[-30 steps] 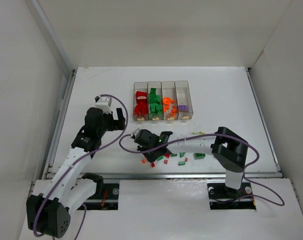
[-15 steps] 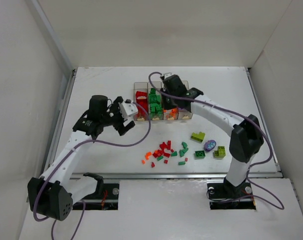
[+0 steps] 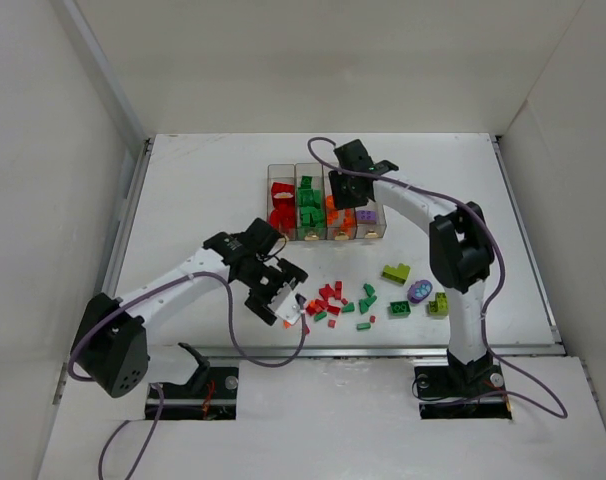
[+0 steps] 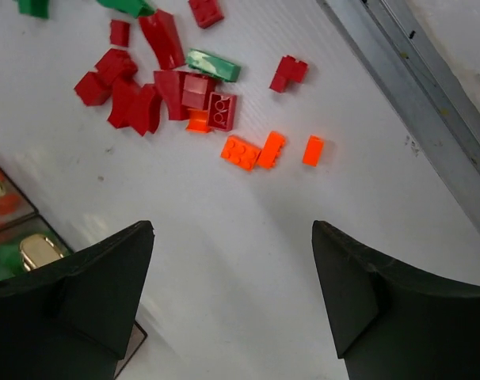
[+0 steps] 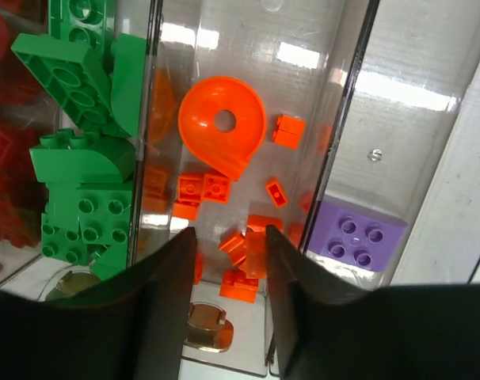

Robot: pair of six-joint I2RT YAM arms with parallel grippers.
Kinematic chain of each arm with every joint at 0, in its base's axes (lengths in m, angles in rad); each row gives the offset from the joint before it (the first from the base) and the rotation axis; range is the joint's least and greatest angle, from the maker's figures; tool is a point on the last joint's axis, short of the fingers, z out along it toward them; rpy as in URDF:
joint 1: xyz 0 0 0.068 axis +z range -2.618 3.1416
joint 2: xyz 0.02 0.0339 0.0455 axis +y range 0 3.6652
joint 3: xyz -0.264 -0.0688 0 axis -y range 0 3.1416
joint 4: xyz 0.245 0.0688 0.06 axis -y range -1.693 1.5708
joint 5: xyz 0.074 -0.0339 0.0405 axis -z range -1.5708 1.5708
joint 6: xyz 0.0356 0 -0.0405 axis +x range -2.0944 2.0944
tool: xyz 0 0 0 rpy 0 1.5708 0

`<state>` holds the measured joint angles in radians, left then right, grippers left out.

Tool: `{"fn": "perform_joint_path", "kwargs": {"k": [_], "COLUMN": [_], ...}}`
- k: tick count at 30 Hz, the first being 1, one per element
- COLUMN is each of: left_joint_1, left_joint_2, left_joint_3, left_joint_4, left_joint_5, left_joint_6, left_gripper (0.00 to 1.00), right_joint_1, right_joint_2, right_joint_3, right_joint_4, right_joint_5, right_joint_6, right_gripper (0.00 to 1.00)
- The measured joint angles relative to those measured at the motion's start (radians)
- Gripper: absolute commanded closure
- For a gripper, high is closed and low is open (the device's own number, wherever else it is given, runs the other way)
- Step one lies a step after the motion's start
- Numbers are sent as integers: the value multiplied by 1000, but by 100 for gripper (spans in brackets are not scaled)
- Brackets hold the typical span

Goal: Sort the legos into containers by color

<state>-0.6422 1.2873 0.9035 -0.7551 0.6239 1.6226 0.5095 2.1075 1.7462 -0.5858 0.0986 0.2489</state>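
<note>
I find my right gripper (image 5: pixel 230 253) parted and empty directly over the clear plastic bin (image 5: pixel 224 32) of orange bricks (image 5: pixel 202 188), and my left gripper (image 4: pixel 232 301) spread wide, with small loose orange bricks (image 4: pixel 241 150) just ahead for picking.

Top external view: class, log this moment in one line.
left gripper: open over loose orange bricks | right gripper: open above orange bin | held: nothing

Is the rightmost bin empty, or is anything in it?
Not empty: the rightmost bin holds a purple brick, clear in the right wrist view.
</note>
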Motion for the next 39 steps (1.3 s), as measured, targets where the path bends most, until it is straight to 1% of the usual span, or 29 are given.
{"fn": "perform_joint_path", "kwargs": {"k": [1,2,4,7,11,14,15,16,17,18,20,21,22,24,26,27,31,32,39], "left_joint_1": [-17,-32,-59,-99,-131,-139,-141,-143,-146,-150,-159,-163,-164,-168,-168,-168,-171,-174,-218], "left_joint_2": [10,20,38,62,92,111,113,114,115,116,116,116,116,116,117,117,119,121,177], "left_joint_3": [0,0,0,-5,-29,-41,-43,-45,-46,-46,-46,-46,-46,-46,-46,-46,-47,-47,-47], "left_joint_4": [-7,-12,-18,-19,-13,-14,-13,-11,-13,-12,-11,-11,-11,-11,-10,-8,-6,-7,-26], "left_joint_5": [-8,-17,-36,-69,-108,-126,-130,-133,-134,-136,-137,-138,-138,-138,-138,-138,-138,-138,-137], "left_joint_6": [31,58,103,174,234,256,261,264,266,269,273,274,275,277,278,280,292,296,319], "left_gripper": [26,35,41,41,41,41,41,41,40,38,35,35,34,34,37,41,48,53,54], "right_joint_1": [-2,-5,-5,-6,-6,-6,-6,-6,-6,-6,-6,-6,-6,-6,-6,-6,-6,-6,-6], "right_joint_2": [0,0,0,0,-3,-7,-9,-11,-12,-13,-14,-14,-14,-14,-14,-14,-34,-45,-155], "right_joint_3": [2,7,14,18,18,18,18,17,14,11,5,3,3,3,-1,-5,-41,-52,-142], "right_joint_4": [-6,-10,-10,-10,-10,-9,-8,-7,-5,-5,-5,-6,-8,-7,-6,-6,-6,-6,4], "right_joint_5": [-1,-2,-3,-6,-18,-26,-29,-29,-32,-35,-38,-40,-42,-44,-44,-44,-45,-46,-45], "right_joint_6": [-3,-5,-11,-18,-23,-33,-36,-36,-38,-37,-37,-37,-39,-43,-43,-43,-43,-43,-43], "right_gripper": [47,45,44,42,42,57,67,71,72,68,49,43,42,43,43,43,43,43,43]}}
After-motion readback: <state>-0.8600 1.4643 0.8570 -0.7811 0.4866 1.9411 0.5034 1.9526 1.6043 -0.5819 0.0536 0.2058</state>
